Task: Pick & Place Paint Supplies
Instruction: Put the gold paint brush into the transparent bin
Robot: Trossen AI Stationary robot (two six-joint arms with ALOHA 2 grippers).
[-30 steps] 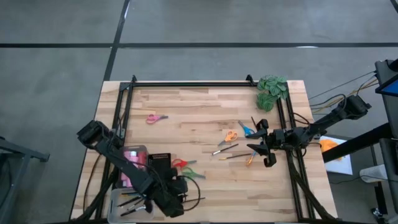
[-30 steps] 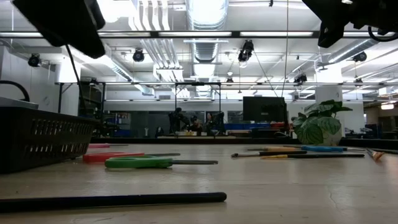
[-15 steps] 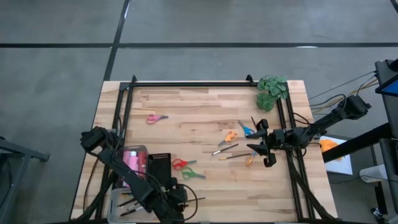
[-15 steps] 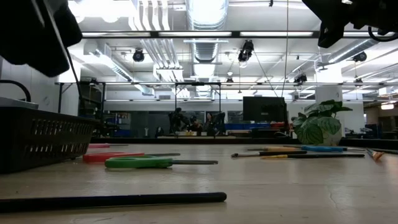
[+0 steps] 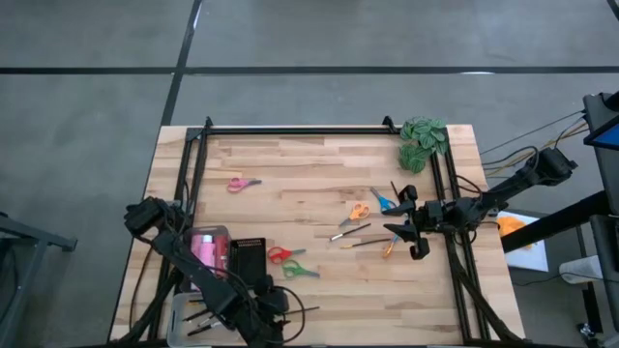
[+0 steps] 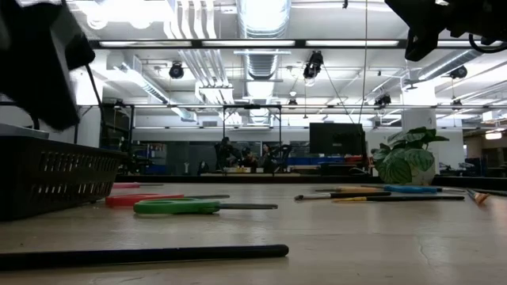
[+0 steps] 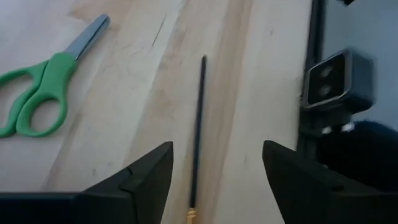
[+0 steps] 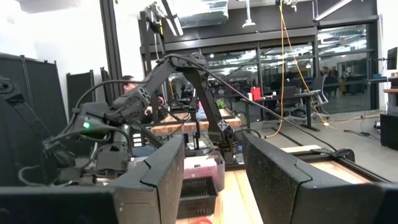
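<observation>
High view: your left gripper (image 5: 274, 307) sits low at the table's (image 5: 319, 169) near edge, just beside the thin dark brush (image 5: 302, 311) lying on the wood. Next to it, a clear tray (image 5: 184, 307) w/ dark brushes inside, a pink paint bottle (image 5: 207, 249) in a second tray, and a black basket (image 5: 250, 256). Red scissors (image 5: 280, 254) and green scissors (image 5: 293, 271) lie just right of the basket. Pink scissors (image 5: 243, 183) sit alone toward the far left. Mid-right you've got orange scissors (image 5: 359, 210), blue scissors (image 5: 383, 201) and a couple of brushes (image 5: 350, 231). Your right gripper (image 5: 408, 228) waits near the right rail, above the wood. Green leafy clump (image 5: 424, 142) at the far right corner.

Low view: the dark brush (image 6: 142, 255) lies flat across the front, green scissors (image 6: 178, 207) behind it, red ones (image 6: 142, 199) further back, basket (image 6: 55, 178) at the left. The arms are just dark shapes up top.

Left wrist view: fingers (image 7: 146, 177) clearly apart, nothing between them; the brush (image 7: 198, 134) lies on the wood straight ahead, centred in the gap. Green scissors (image 7: 43, 102) off to one side.

Right wrist view: fingers (image 8: 155, 180) apart w/ nothing clamped, looking across at your left arm (image 8: 155, 84); a person shows in the room behind.
</observation>
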